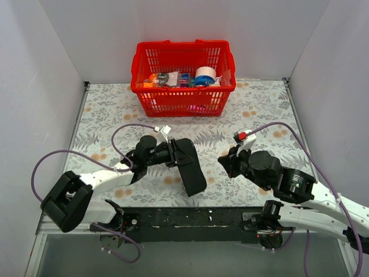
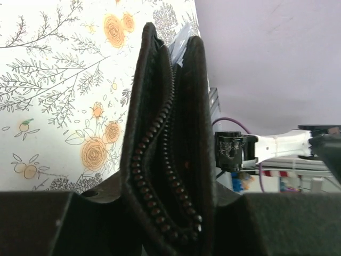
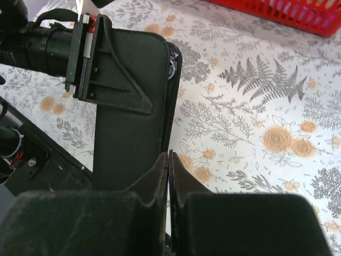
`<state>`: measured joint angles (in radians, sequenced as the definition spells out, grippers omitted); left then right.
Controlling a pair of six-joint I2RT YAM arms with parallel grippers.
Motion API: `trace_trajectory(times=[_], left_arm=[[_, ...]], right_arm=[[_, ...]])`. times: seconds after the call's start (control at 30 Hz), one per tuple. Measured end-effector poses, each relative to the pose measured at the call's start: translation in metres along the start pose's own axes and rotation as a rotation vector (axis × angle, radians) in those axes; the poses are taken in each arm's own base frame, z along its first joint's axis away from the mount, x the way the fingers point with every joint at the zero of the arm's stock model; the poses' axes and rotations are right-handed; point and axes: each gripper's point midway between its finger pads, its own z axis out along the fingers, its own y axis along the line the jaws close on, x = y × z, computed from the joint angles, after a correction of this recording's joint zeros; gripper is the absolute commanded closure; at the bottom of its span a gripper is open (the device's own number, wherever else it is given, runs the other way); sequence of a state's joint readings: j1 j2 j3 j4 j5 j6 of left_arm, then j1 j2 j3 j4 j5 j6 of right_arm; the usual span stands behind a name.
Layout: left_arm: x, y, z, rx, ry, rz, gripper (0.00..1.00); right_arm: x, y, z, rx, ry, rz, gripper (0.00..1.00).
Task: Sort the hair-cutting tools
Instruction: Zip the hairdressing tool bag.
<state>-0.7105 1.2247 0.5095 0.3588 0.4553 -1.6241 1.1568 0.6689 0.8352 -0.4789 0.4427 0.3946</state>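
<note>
My left gripper (image 1: 180, 152) is shut on a large flat black pouch (image 1: 194, 173) and holds it on edge above the floral table. In the left wrist view the pouch (image 2: 184, 106) stands between the jaws with its zipper (image 2: 154, 160) parted. A pale bluish translucent piece (image 2: 181, 44) peeks from the far end of its mouth. The hair-cutting tools are otherwise hidden. My right gripper (image 1: 223, 163) is shut just to the right of the pouch (image 3: 128, 133). A thin dark sliver shows between its fingertips (image 3: 160, 169); I cannot tell what it is.
A red plastic basket (image 1: 183, 99) full of mixed items stands at the back centre. White walls close in the left, right and back. A black strip (image 1: 190, 218) runs along the table's near edge between the arm bases.
</note>
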Motion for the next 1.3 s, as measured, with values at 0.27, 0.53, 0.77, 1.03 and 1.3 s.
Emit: trace_trajectory(times=[0.27, 0.53, 0.77, 1.03, 1.3], left_arm=[[-0.005, 0.044, 0.026, 0.085, 0.089, -0.224, 1.00], [0.008, 0.089, 0.026, 0.150, 0.149, -0.353, 1.00], [0.029, 0.116, 0.021, 0.153, 0.209, -0.393, 1.00], [0.026, 0.118, 0.026, 0.202, 0.236, -0.342, 1.00], [0.024, 0.113, 0.026, 0.203, 0.251, -0.362, 1.00]], right_arm=[[0.042, -0.009, 0.023, 0.059, 0.090, 0.025, 0.99], [0.076, -0.018, 0.061, 0.085, 0.188, 0.046, 0.99], [0.107, -0.027, 0.071, 0.020, 0.246, 0.105, 0.99], [0.154, -0.010, 0.058, -0.134, 0.335, 0.151, 0.99], [0.151, -0.003, 0.051, -0.187, 0.324, 0.143, 0.99]])
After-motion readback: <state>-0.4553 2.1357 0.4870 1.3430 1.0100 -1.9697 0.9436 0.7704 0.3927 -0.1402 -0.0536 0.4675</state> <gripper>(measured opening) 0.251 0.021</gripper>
